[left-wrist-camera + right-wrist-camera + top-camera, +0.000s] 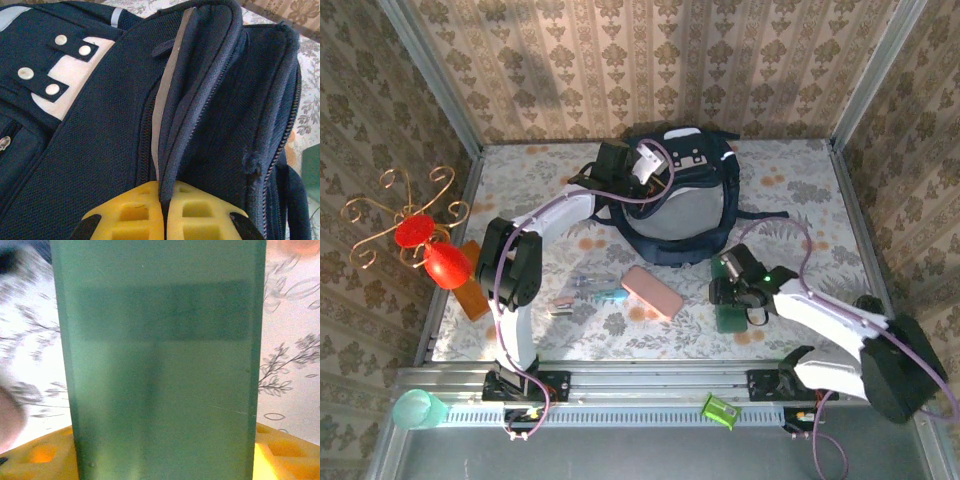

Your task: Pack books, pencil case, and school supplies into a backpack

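Jaws, left gripper (164, 200): closed tight, pinching the flap edge of the large navy fabric backpack (95, 155), upper centre. Jaws, right gripper (162, 452): apart, holding a thin green rectangular slab (160, 365), lower right. Pale pink oblong pencil case (652, 292): centre, on floral-print tablecloth (800, 200). Damask-patterned walls (620, 60).

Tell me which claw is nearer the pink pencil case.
Right. The right claw sits just right of the pencil case, astride a flat green slab. The left claw is farther back, pinching an edge of the backpack.
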`<state>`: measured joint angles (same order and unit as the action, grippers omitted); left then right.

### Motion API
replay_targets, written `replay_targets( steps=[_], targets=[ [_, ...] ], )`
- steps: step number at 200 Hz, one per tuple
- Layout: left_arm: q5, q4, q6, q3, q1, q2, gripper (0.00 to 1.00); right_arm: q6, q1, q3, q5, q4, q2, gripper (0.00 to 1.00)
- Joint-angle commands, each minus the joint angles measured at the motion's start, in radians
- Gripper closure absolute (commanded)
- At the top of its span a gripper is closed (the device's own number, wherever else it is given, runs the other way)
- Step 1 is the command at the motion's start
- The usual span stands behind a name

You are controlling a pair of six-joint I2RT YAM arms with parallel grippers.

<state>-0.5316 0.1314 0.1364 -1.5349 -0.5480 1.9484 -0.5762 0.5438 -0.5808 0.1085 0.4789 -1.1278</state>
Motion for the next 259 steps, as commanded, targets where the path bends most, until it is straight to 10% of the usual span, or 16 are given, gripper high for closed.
replay_targets(
  steps=[1, 99, 188, 259],
  targets=[
    [-0.046, -0.064, -0.103, -0.043, 0.013, -0.059, 1.0, -0.007, -0.002, -0.042, 0.029, -0.006, 0.147, 0.55],
    [-0.07, 0.001, -0.227, -0.338, 0.034, -0.037, 1.0, -0.335, -0.099, -0.355, -0.212, -0.523, -0.283, 0.58],
    [-0.089, 0.056, -0.29, -0.485, 0.034, 0.032, 1.0, -0.847, -0.126, -0.713, 0.021, -0.778, -0.848, 0.57],
    [-0.064, 0.065, -0.365, -0.503, 0.03, 0.043, 1.0, -0.878, -0.134, -0.846, 0.063, -0.72, -0.929, 0.2]
  ],
)
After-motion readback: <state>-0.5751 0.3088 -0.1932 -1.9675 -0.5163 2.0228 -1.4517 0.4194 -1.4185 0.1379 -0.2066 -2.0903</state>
